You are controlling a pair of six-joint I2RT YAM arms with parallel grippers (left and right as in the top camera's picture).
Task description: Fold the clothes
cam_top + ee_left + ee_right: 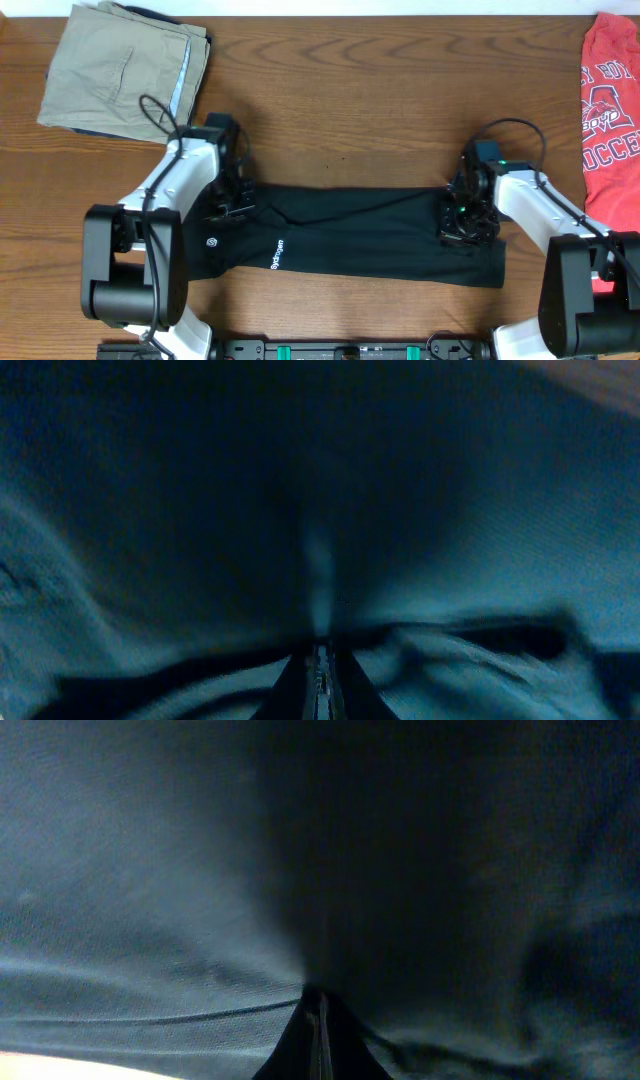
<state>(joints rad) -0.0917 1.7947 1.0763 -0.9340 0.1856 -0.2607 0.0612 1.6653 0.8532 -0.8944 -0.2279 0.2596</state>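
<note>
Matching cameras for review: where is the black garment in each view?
Overhead: black garment spread across centre.
Left wrist: garment fills the frame, pinched at bottom centre.
Right wrist: garment fills the frame, pinched at bottom centre.
Shared landmark: wooden table, a sliver top right in left wrist, bottom left in right wrist.

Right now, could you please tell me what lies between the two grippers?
Only the black garment, spread from the left gripper to the right gripper, as the overhead view shows.

Brown wooden table (350,100), grain running left to right.
</note>
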